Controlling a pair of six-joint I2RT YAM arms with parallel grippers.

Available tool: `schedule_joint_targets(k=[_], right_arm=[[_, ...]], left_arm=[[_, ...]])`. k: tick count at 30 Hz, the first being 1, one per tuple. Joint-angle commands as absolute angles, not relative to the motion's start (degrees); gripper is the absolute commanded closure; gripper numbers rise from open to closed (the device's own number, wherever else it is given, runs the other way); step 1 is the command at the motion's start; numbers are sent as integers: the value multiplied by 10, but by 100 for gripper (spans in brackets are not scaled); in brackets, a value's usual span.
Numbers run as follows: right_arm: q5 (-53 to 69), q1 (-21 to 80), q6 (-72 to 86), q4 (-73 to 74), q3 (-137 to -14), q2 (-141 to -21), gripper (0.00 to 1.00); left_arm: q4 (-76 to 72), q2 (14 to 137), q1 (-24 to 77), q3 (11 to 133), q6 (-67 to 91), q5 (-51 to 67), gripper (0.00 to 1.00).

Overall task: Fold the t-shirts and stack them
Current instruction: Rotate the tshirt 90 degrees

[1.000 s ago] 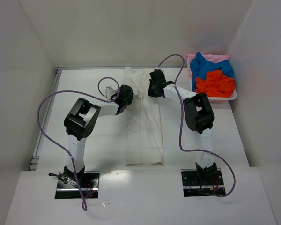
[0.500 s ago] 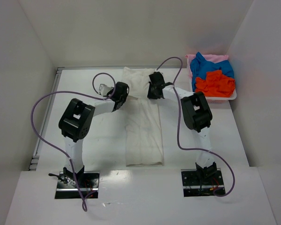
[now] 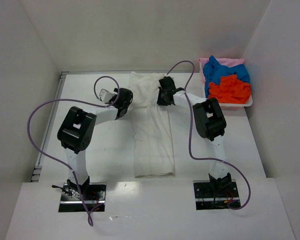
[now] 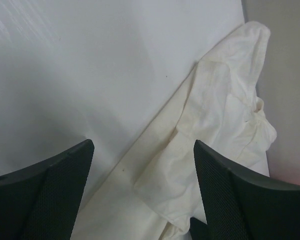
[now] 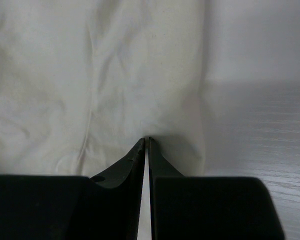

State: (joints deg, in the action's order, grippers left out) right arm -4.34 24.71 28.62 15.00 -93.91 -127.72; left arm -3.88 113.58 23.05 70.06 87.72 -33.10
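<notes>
The large off-white t-shirt (image 3: 152,135) lies as a long folded strip down the middle of the table, its far end rumpled. My left gripper (image 3: 124,98) hovers open beside the shirt's upper left edge. In the left wrist view its fingers (image 4: 50,180) stand wide apart over a folded sleeve of the shirt (image 4: 225,115), gripping nothing. My right gripper (image 3: 162,97) sits at the shirt's upper right. There, in the right wrist view, it (image 5: 148,139) is shut, pinching the cloth (image 5: 90,75) at its tips. Blue (image 3: 222,70), orange-red (image 3: 230,90) and pale pink (image 3: 230,61) t-shirts lie bunched together.
The coloured shirts fill a shallow white tray (image 3: 247,104) at the far right corner. White walls close in the table at the back, left and right. Purple cables loop from both arms over the table.
My left gripper has opened, let go of the off-white shirt and slid left off it. The shirt's upper part now lies flatter. The right gripper has stayed shut at the upper right.
</notes>
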Motion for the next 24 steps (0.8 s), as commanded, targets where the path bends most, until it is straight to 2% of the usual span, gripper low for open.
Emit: schedule_joint_targets(k=[1, 5, 7, 10, 13, 15, 17, 18, 19, 20, 24], right_arm=[[-70, 243, 274, 156, -954, -1295, 89], [-70, 238, 274, 162, -954, -1289, 89], [-70, 238, 268, 162, -954, -1281, 89], [-70, 238, 257, 162, -947, -1253, 89], [-70, 233, 250, 162, -935, -1202, 88], [-70, 233, 243, 162, -922, -1152, 77], [-65, 233, 236, 162, -912, -1112, 59], [-65, 233, 236, 162, -893, -1069, 26], [-59, 233, 236, 156, -881, -1046, 10], [-59, 228, 236, 156, -868, -1024, 1], [-33, 221, 263, 162, -775, -932, 1]], left_arm=[[-100, 1088, 213, 679, 842, -356, 11], [-184, 1093, 185, 692, 747, -307, 17], [-207, 1099, 169, 698, 714, -281, 26], [-239, 1086, 143, 708, 621, -211, 26], [-245, 1069, 114, 731, 513, -127, 19], [-220, 1045, 108, 742, 463, -56, 9], [-180, 1027, 101, 760, 378, -4, 4], [-160, 1007, 101, 767, 350, 42, 2], [-137, 997, 101, 774, 296, 67, 1], [-89, 988, 101, 786, 270, 96, 1], [51, 933, 115, 787, 234, 180, 1]])
